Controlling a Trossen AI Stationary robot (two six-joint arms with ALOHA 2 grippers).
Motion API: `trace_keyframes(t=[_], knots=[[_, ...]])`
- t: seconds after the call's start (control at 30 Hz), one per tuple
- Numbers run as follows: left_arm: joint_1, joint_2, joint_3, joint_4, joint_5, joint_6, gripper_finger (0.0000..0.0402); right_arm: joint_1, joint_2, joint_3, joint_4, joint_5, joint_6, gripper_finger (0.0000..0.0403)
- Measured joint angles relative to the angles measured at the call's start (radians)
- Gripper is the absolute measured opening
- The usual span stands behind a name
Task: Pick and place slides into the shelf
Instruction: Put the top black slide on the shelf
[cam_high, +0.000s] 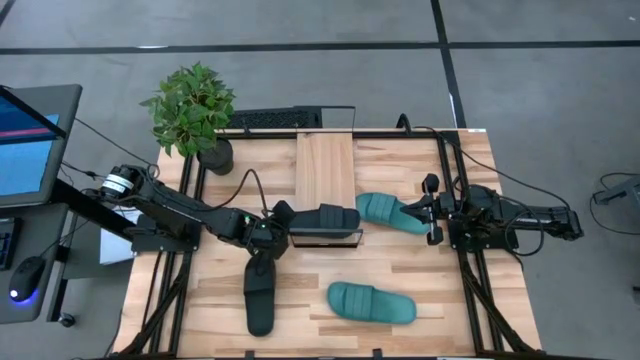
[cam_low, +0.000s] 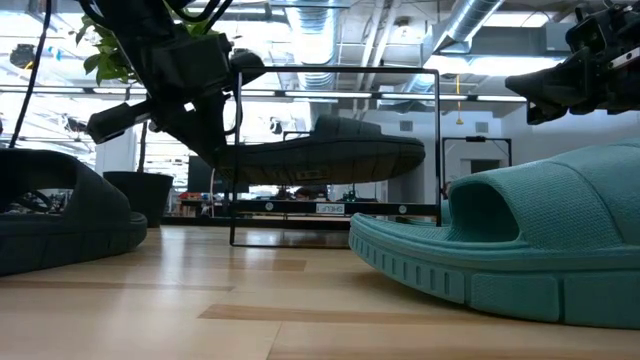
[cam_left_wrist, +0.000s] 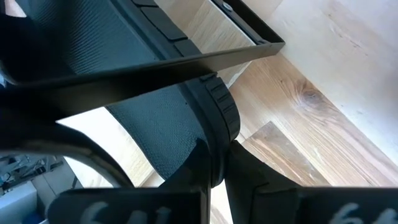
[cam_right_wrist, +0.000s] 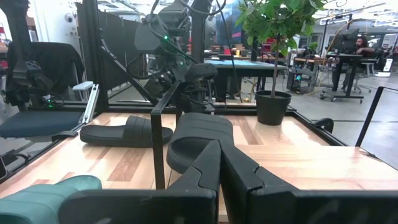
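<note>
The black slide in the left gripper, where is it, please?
In the high view the black slide sits mid-table at the shelf's near end, gripped by the left gripper.

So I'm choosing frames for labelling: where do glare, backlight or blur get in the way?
Low view: bright ceiling lights behind leave the held black slide and left gripper nearly silhouetted; the near teal slide is soft. Left wrist view: the slide fills the picture, blurred. High view: evenly lit.

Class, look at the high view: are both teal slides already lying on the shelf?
No: one teal slide lies on the tabletop near its front edge, the other beside the shelf, not on it.
</note>
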Motion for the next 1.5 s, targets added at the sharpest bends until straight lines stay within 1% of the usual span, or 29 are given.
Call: trace_keyframes(t=[0.3,0.43,0.53,0.77,1.33,1.5], knots=[[0.0,0.0,0.0,0.005,0.002,-0.001,0.0007,0.0,0.0,0.0,0.0,0.0,0.0,0.0],[0.0,0.0,0.0,0.015,0.002,-0.001,0.0023,0.0,0.0,0.0,0.0,0.0,0.0,0.0],[0.0,0.0,0.0,0.023,0.002,-0.001,0.0028,0.0,0.0,0.0,0.0,0.0,0.0,0.0],[0.0,0.0,0.0,0.021,0.033,-0.006,0.0028,0.0,0.0,0.0,0.0,0.0,0.0,0.0],[0.0,0.0,0.0,0.02,0.035,-0.115,0.007,0.0,0.0,0.0,0.0,0.0,0.0,0.0],[0.0,0.0,0.0,0.02,0.034,-0.141,0.0088,0.0,0.0,0.0,0.0,0.0,0.0,0.0]])
